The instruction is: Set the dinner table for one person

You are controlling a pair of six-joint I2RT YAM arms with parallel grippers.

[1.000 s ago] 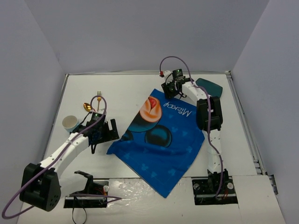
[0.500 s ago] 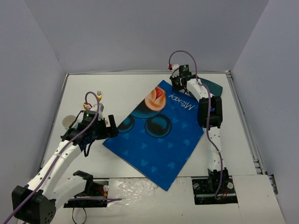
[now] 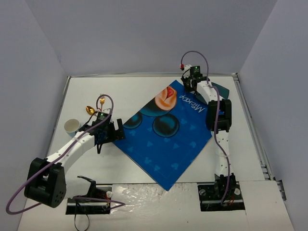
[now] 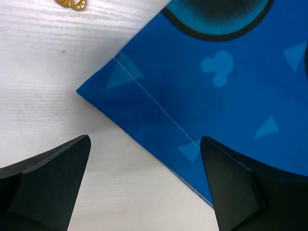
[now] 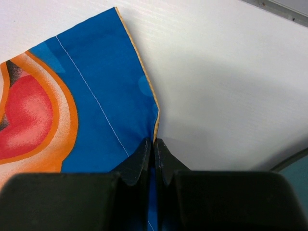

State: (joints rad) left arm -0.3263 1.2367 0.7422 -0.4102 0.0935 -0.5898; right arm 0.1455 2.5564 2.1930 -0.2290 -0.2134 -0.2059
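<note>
A blue cartoon-print cloth mat [image 3: 166, 130] lies spread on the white dinner table [image 3: 130, 94]. My right gripper [image 3: 190, 85] is shut on the mat's far edge; in the right wrist view its closed fingertips [image 5: 155, 144] pinch the yellow-trimmed hem of the mat [image 5: 96, 96]. My left gripper [image 3: 115, 132] is open and empty, low over the mat's left corner; in the left wrist view the mat's corner lies ahead of the left black fingertip, and the mat [image 4: 211, 86] runs on beneath the right finger.
A gold spoon [image 3: 90, 110] and a gold fork [image 3: 101, 98] lie at the left, with a white cup [image 3: 71, 127] nearer the left edge. A teal plate [image 3: 222, 90] sits at the far right behind the right arm. Grey walls enclose the table.
The right gripper has pulled the mat's far edge toward the back right, flattening the mat. The left arm has stayed beside the mat's left corner.
</note>
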